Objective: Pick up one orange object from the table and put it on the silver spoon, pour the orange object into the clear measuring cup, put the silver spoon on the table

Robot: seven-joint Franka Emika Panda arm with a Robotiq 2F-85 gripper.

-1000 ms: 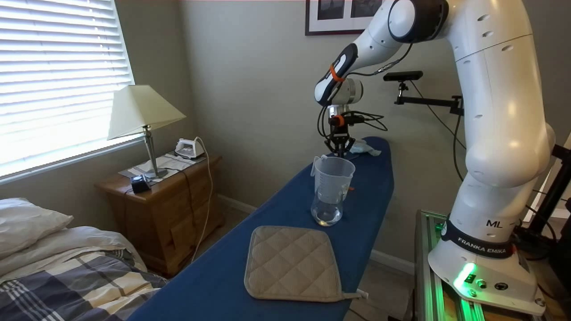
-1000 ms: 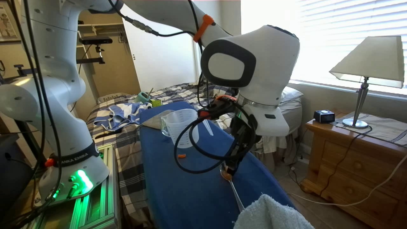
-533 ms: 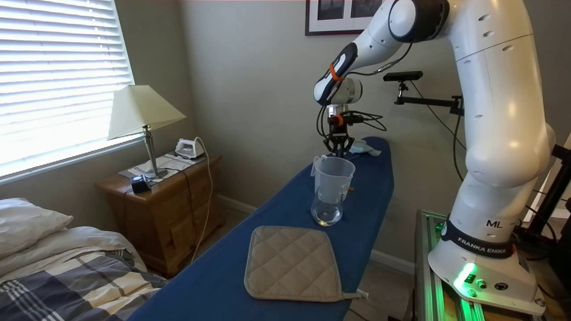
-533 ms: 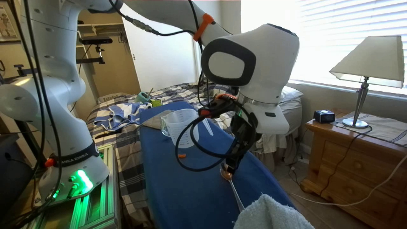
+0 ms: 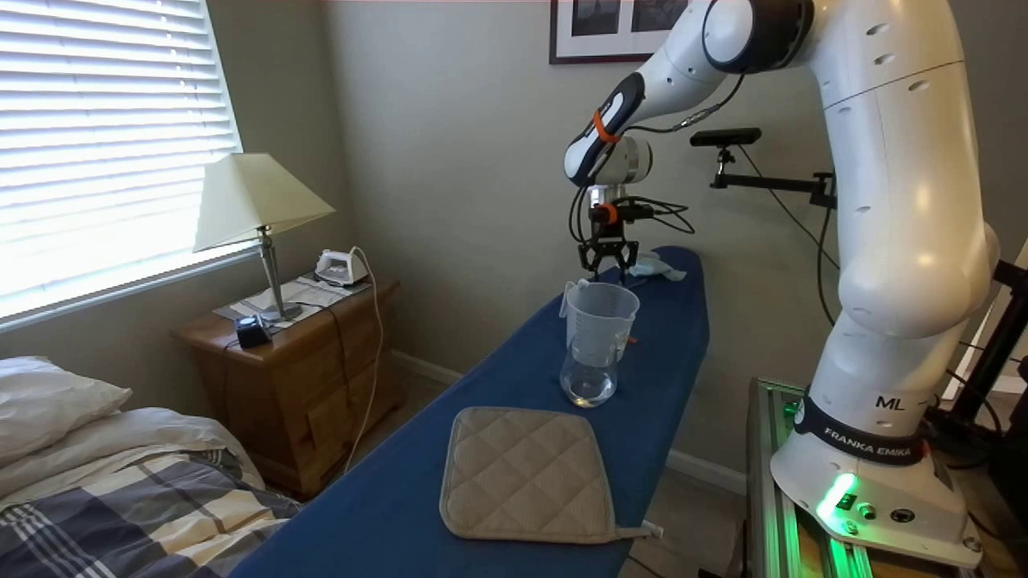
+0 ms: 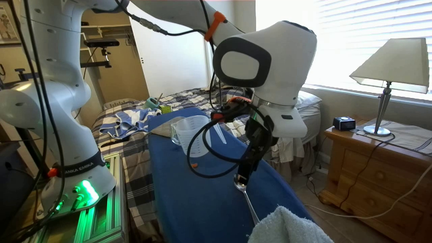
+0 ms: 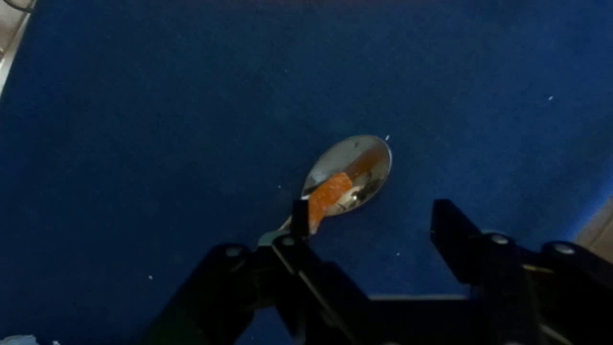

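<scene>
Fingers: spread well apart, lower centre and lower right of wrist frame.
Desk: blue cover, fills most of wrist frame.
Spoon: on desk, middle of wrist frame, bowl up.
Orange piece: middle of wrist frame, over spoon's bowl and edge, right beside one finger; lying in bowl or clinging to finger, cannot tell.
Measuring cup: upright on desk, upper middle of an exterior frame, well apart from spoon.
Second orange piece: on desk, just below cup in same frame.
</scene>
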